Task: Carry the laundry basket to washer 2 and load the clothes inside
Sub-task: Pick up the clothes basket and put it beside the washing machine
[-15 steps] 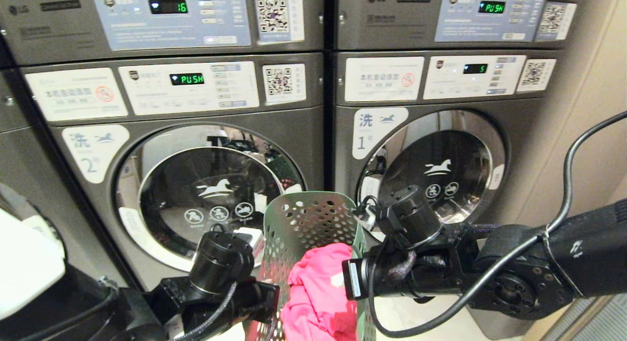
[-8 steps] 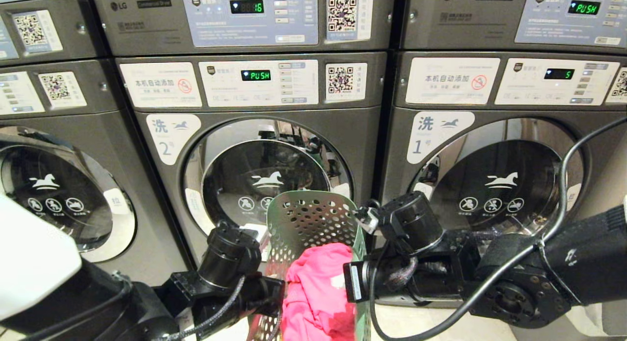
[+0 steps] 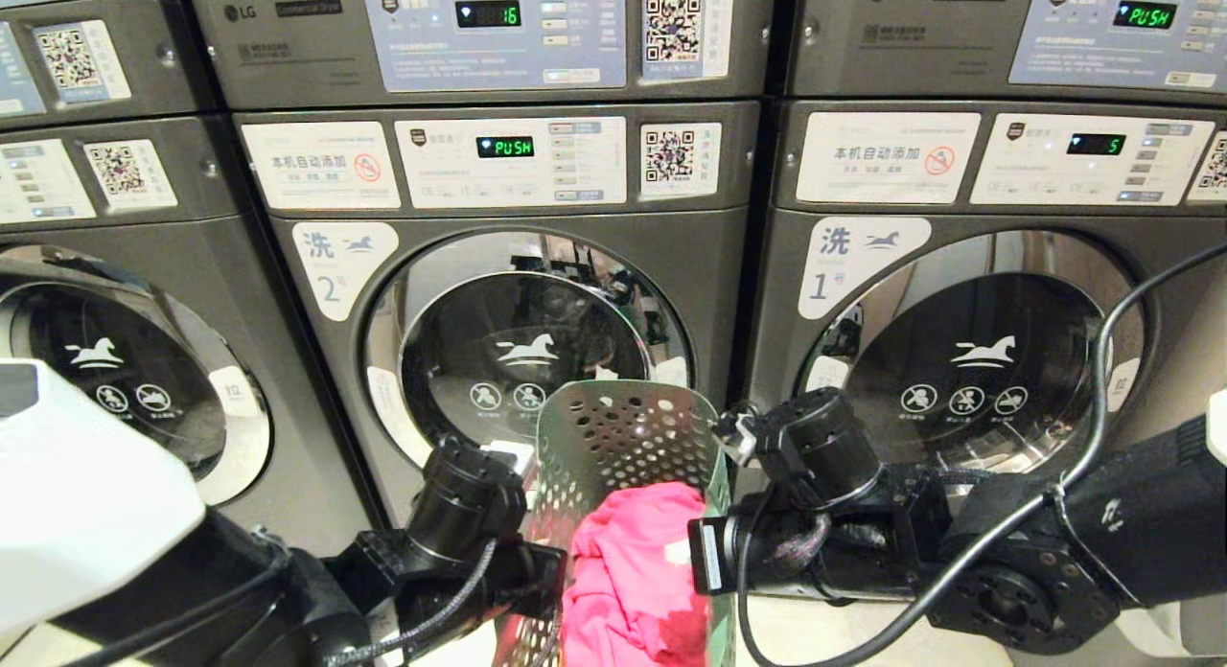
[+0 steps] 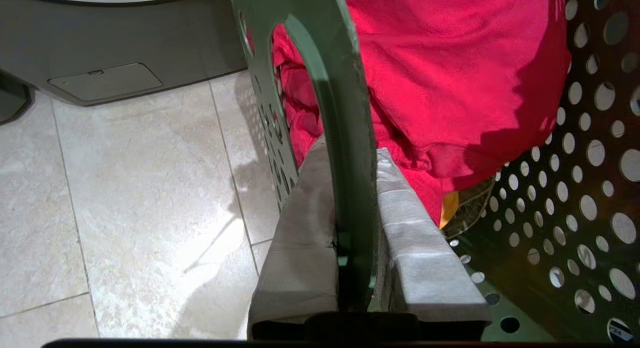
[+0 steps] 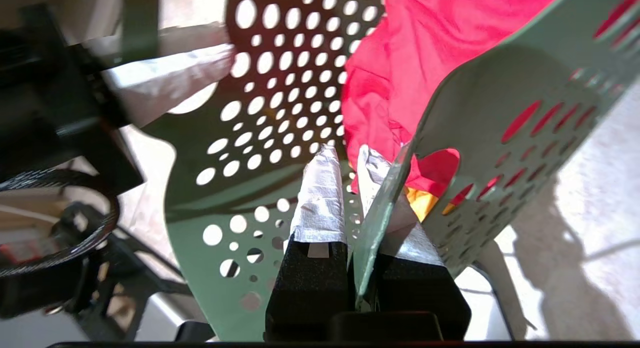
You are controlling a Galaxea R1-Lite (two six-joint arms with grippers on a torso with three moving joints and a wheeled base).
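Observation:
A green perforated laundry basket (image 3: 618,432) hangs between my two arms, straight in front of the closed round door of washer 2 (image 3: 527,346). Pink clothes (image 3: 628,571) fill it, with a bit of yellow cloth (image 4: 448,208) underneath. My left gripper (image 4: 350,153) is shut on the basket's rim beside a handle cut-out (image 4: 300,88), one taped finger outside the wall and one inside. My right gripper (image 5: 345,155) is shut on the opposite rim (image 5: 385,203) the same way. In the head view both grippers' fingers are hidden behind the wrists and the basket.
Washer 1 (image 3: 978,360) stands to the right with its door closed, and another machine (image 3: 115,379) to the left. Dryers are stacked above. Beige tiled floor (image 4: 125,188) lies under the basket, and washer 2's base panel (image 4: 105,80) is close ahead.
The whole head view has shifted: washer 2 went from left of centre to the middle, so the camera moved. The basket stays held between both arms and sits slightly lower in view.

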